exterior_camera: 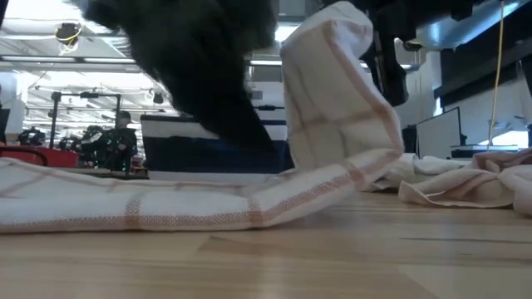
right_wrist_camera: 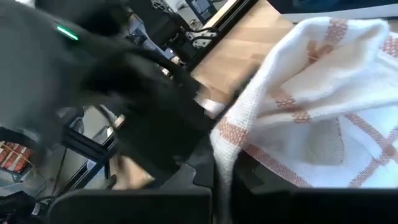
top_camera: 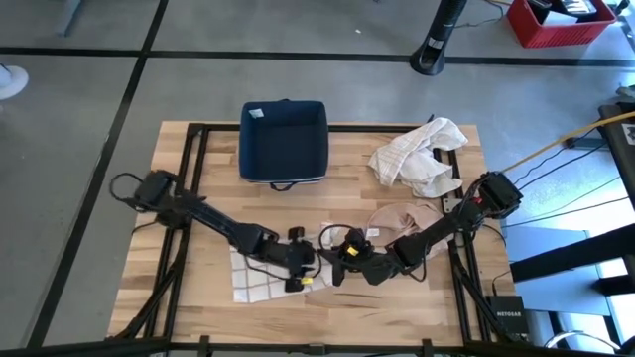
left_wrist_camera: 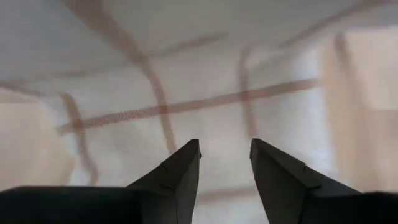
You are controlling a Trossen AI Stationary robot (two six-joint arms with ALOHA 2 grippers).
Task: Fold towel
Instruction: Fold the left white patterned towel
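While the fold is only partly made, the checked towel point(top_camera: 260, 276) is lying at lower centre of the high view, one edge raised. The right gripper point(top_camera: 340, 256) is pinching that edge, lifting it upright in the low view. The left gripper point(top_camera: 298, 260) is hovering over the flat cloth with fingers point(left_wrist_camera: 177, 177) partly open. Laying the raised edge across and flattening are remaining. The arms are hiding the towel's right part from above; the crumpled cloths point(top_camera: 417, 154) and the dark bin point(top_camera: 284, 141) are sitting untouched.

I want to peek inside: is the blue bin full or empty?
Empty, as far as shown: looking down, the blue bin shows only its bare dark floor.
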